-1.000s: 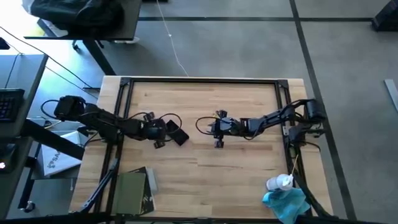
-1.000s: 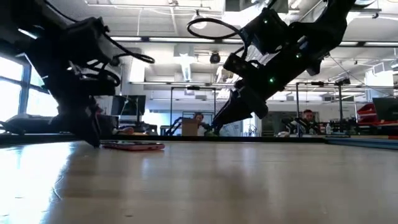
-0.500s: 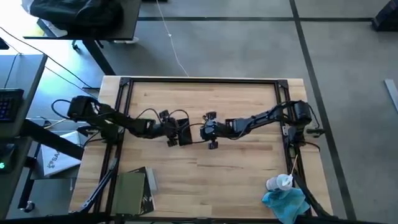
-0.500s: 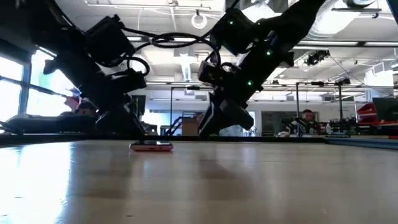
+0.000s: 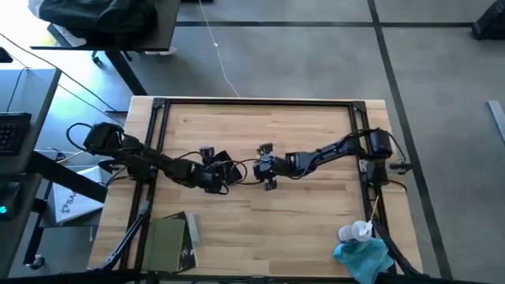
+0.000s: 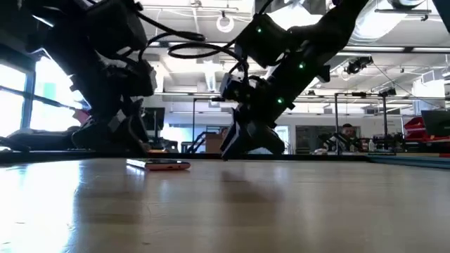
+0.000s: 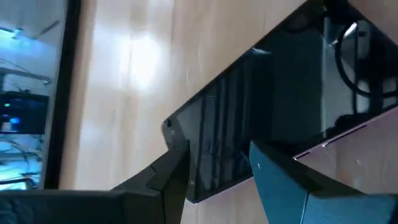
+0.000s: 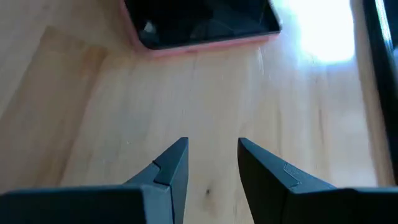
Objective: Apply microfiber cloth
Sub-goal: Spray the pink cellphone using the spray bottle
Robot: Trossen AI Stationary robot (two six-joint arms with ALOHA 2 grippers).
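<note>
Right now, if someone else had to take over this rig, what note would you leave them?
Left end effector: open, low over the near edge of the phone, a dark-screened slab in a pink case lying flat mid-table.
Right end effector: open, empty, just off the phone's other side, aimed at bare wood.
Microfiber cloth: crumpled at the table's front right corner beside the small white bottle, untouched.
Done: both arms brought to the phone.
Left: fetch the cloth and apply it; neither end effector holds it yet.
</note>
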